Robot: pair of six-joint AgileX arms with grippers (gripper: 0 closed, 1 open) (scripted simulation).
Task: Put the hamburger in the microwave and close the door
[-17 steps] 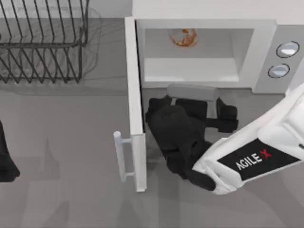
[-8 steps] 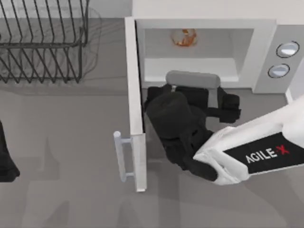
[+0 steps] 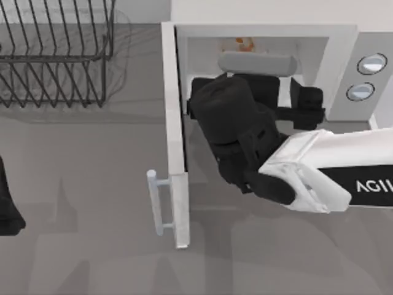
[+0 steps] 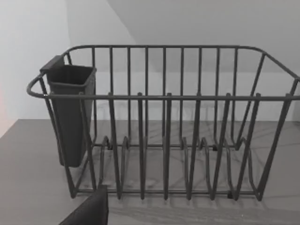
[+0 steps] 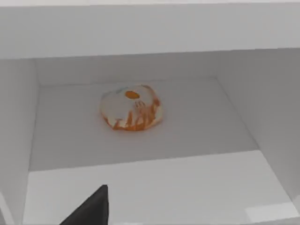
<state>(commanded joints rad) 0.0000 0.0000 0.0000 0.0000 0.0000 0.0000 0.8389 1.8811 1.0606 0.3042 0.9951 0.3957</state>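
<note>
The white microwave (image 3: 264, 13) stands at the back right, and its door (image 3: 174, 123) is swung wide open toward the table's front, handle (image 3: 156, 200) facing left. The hamburger (image 3: 244, 43) lies at the back of the cavity; the right wrist view shows the hamburger (image 5: 132, 108) resting free on the cavity floor (image 5: 140, 183), touched by nothing. My right gripper (image 3: 253, 64) is raised outside the cavity mouth, in front of the hamburger and right of the door. My left gripper (image 3: 7, 206) is parked at the table's left edge.
A black wire rack (image 3: 55, 55) stands at the back left; the left wrist view shows the rack (image 4: 164, 131) with a dark cup holder (image 4: 70, 112) on its end. Two round knobs (image 3: 367, 77) sit on the microwave's grey panel.
My right arm has moved toward the back, its gripper rising in front of the microwave, still outside the cavity. The hamburger and the door have stayed put.
</note>
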